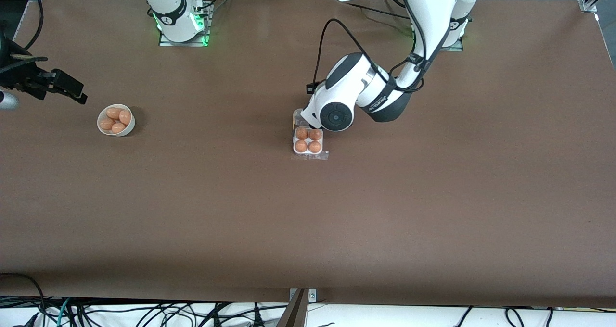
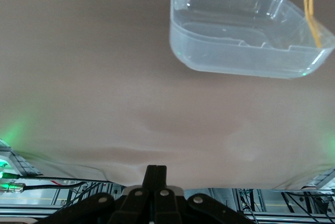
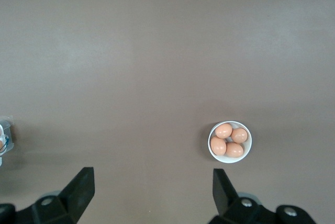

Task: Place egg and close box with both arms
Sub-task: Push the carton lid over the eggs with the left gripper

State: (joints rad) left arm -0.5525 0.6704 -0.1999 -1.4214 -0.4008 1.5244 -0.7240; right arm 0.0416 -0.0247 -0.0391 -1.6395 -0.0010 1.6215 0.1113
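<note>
The left gripper point(image 2: 155, 174) is sitting low over the brown bench point(image 1: 308, 221), just beside the box point(image 1: 308, 142) on the side toward the robots' bases, and its fingers are pressed together with nothing between them. In the left wrist view the clear lid point(image 2: 246, 38) of the box is standing open, hollow side showing, hinged to the whitish tray, with a yellow strip point(image 2: 311, 9) hanging down along one edge. In the front view the left arm's wrist is covering the lid almost entirely.

The box is lying near the middle of the bench. All four cells are holding an orange-brown egg point(image 1: 301, 133), the four packed in a square and touching or nearly touching.

The right gripper point(image 3: 152, 190) is hovering over the bench at the right arm's end, its jaws spread wide and holding nothing. Below it, in the right wrist view, a round white bowl point(image 3: 230, 142) is resting on the bench with four more eggs huddled inside. The bowl is well apart from the box.

A dark band on the left arm is carrying white lettering, too small to read. No other writing or label is showing on the box or the bowl.
</note>
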